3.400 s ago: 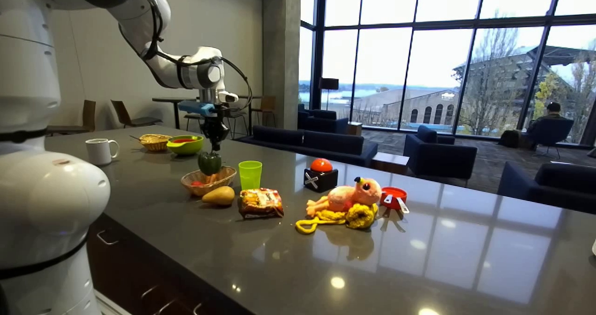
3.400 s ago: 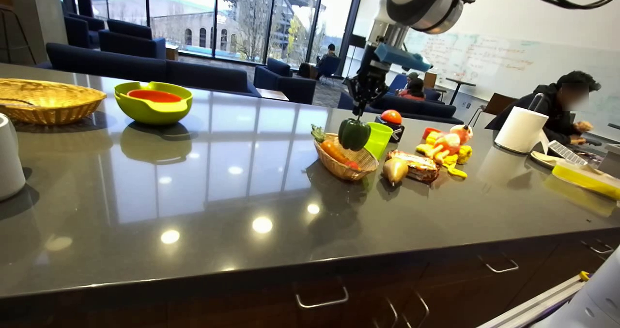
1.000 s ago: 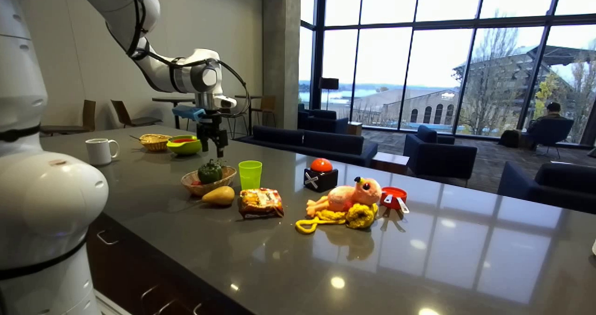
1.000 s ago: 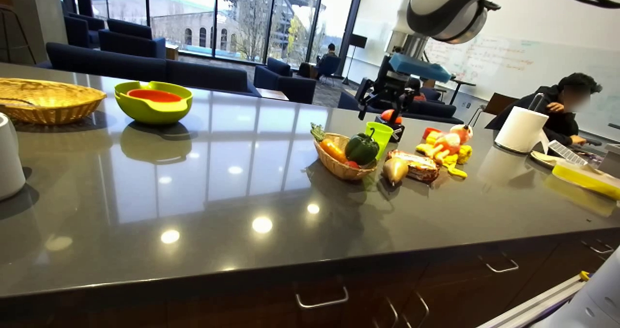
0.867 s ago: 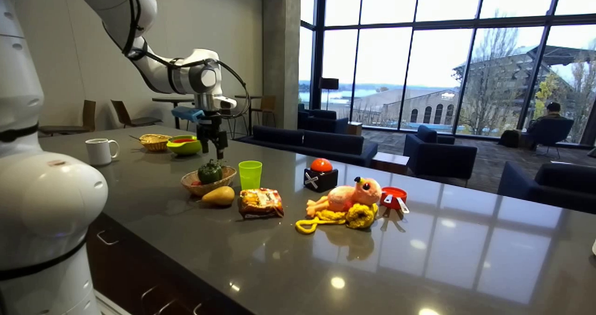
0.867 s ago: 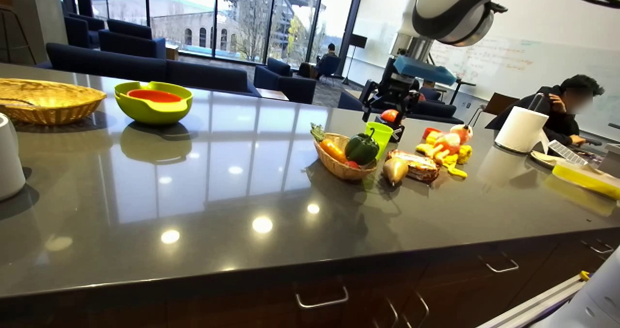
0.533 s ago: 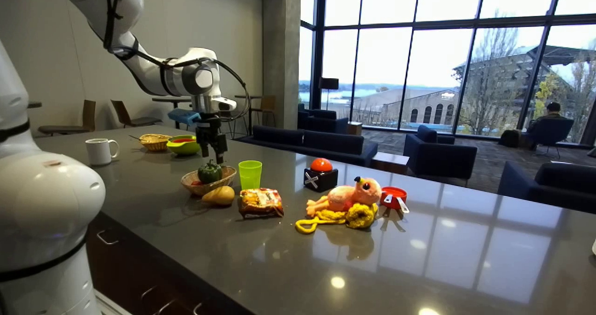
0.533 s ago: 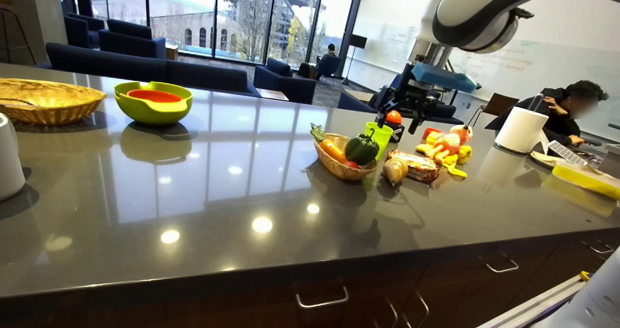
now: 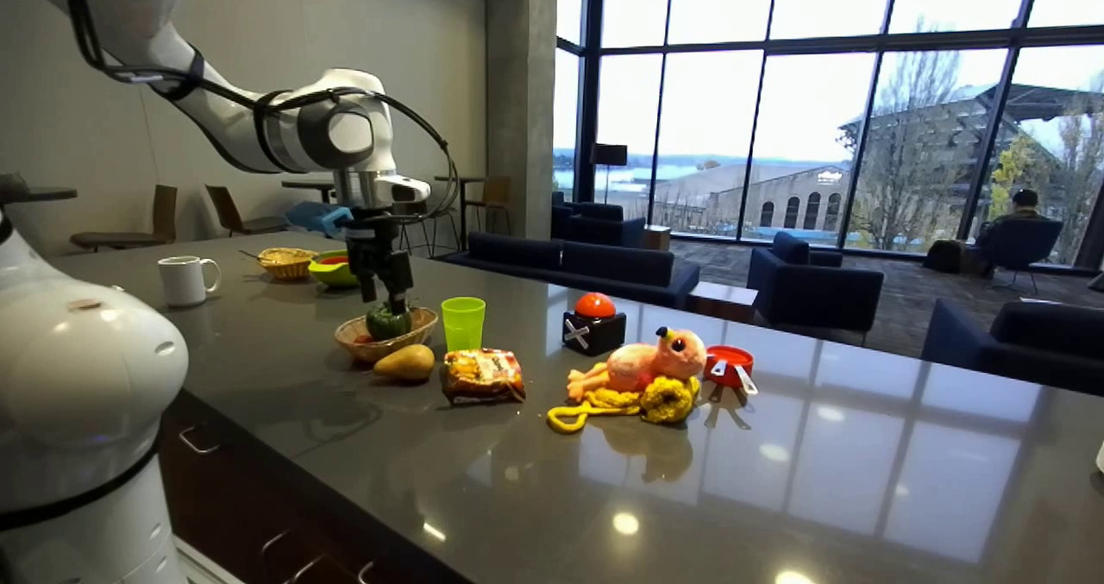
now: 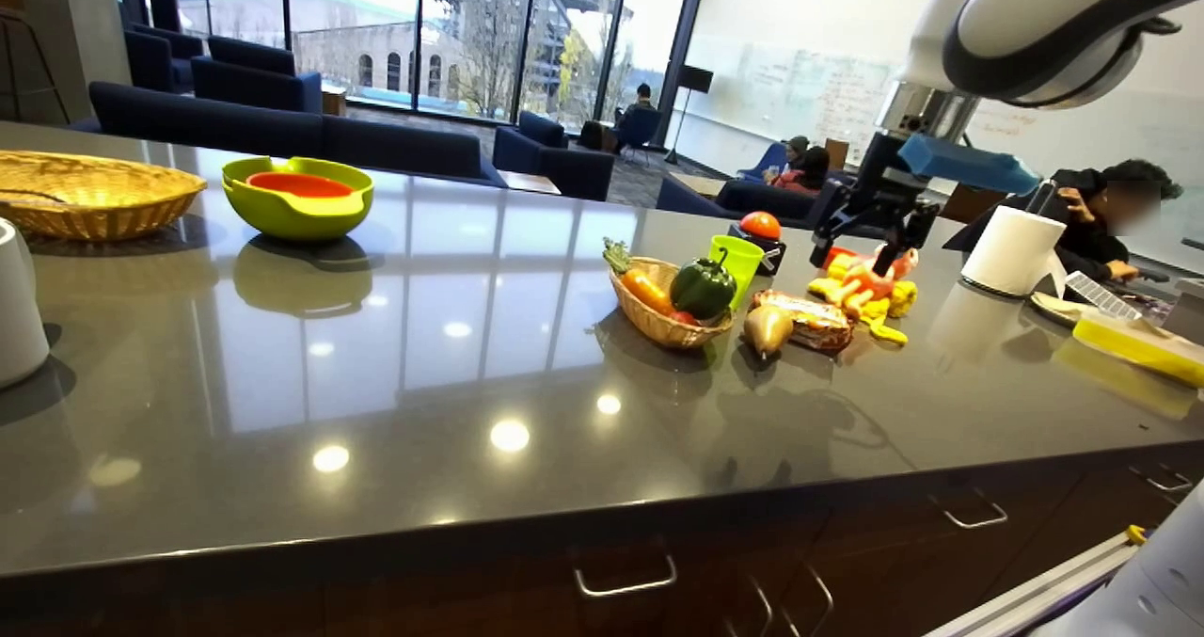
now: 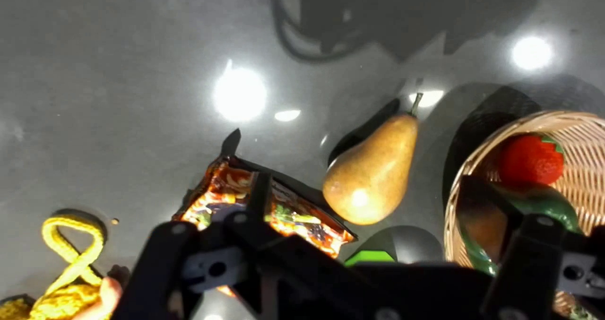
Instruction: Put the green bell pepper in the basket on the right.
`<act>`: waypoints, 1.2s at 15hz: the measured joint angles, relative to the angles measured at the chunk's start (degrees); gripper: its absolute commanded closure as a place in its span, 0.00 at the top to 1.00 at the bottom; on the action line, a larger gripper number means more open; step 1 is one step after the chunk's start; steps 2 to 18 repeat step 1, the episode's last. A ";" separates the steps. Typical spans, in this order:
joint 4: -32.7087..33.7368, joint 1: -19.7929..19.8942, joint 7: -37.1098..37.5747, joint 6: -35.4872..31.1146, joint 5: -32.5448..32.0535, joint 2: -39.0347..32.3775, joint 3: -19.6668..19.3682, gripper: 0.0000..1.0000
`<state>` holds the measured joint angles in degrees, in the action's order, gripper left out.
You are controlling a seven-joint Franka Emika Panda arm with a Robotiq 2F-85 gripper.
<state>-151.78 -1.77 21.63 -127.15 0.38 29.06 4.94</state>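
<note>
The green bell pepper (image 10: 704, 289) lies in the small wicker basket (image 10: 658, 331), beside a carrot (image 10: 647, 289) and a red tomato or strawberry-like piece (image 11: 531, 159). My gripper (image 10: 850, 262) hangs above the counter, off to the side of that basket, with its jaws wide apart and nothing between them. In the wrist view, the right finger hides part of the pepper (image 11: 550, 206), while the left one overlaps the snack packet. Seen in an exterior view, the fingers cover the top of the pepper (image 9: 384, 323), though they stand apart from it.
Close to the basket are a pear (image 10: 768, 331), a snack packet (image 10: 809, 322) and a lime-green cup (image 9: 464, 323). A black box with an orange dome (image 9: 595, 325) and a pink plush bird (image 9: 647, 364) stand further along. A larger basket (image 10: 103, 204), a green bowl (image 10: 299, 214) and a white mug (image 9: 183, 282) occupy the opposite end.
The pepper, earlier hanging from my gripper over the basket, now rests in it. The gripper has opened, let go and moved away, rightward in an exterior view; the pepper has stayed put since.
</note>
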 measured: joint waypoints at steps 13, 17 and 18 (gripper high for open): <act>-1.27 0.17 -0.91 1.68 0.00 2.71 -0.30 1.00; -1.27 0.17 -0.91 1.68 0.00 2.71 -0.30 1.00; -1.27 0.17 -0.91 1.68 0.00 2.71 -0.30 1.00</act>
